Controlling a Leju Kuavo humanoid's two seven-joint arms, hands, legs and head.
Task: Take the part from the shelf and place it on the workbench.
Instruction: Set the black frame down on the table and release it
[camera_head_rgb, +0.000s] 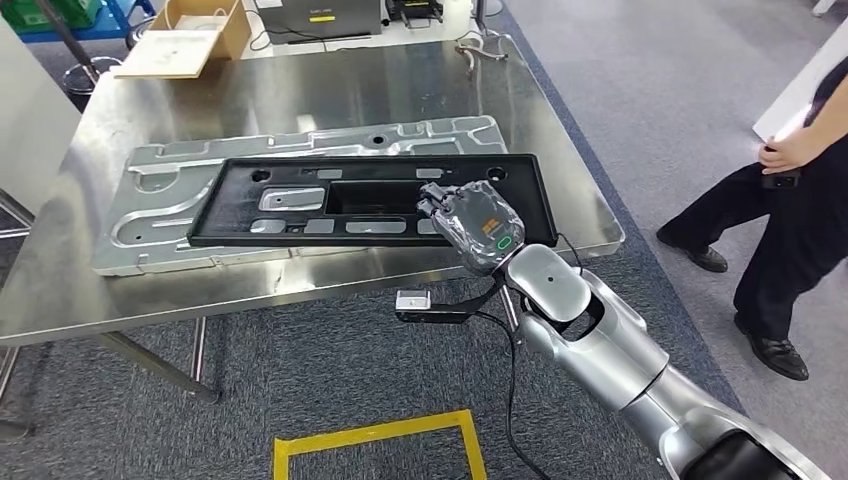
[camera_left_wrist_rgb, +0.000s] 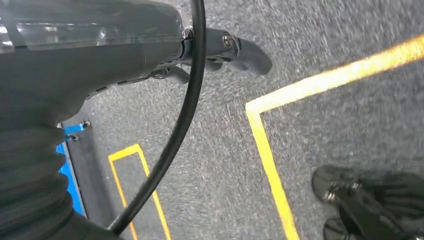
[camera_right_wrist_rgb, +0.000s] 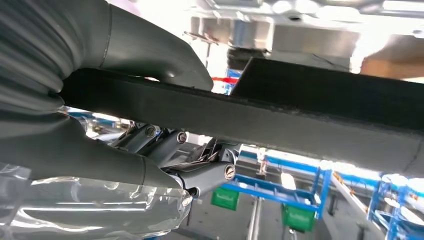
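Head view shows a shiny metal surface (camera_head_rgb: 300, 100) with a silver plate (camera_head_rgb: 150, 210) lying flat on it. Held up above the plate is the black part (camera_head_rgb: 370, 200), long and flat with holes in it. Its right end reaches near the front right edge of the surface. The right hand (camera_head_rgb: 470, 225) holds the part at its near right edge, with the thumb on one side and the fingers (camera_right_wrist_rgb: 210, 172) on the other, clamped on the black rim. An open cardboard box (camera_head_rgb: 195, 35) sits at the far left corner; I cannot tell what is in it. Grey floor with yellow tape (camera_head_rgb: 380, 440) lies in front. A person (camera_head_rgb: 790, 220) stands to the right, well apart. The left hand (camera_left_wrist_rgb: 125, 55) hangs over the floor, its fingers curled in and holding nothing.
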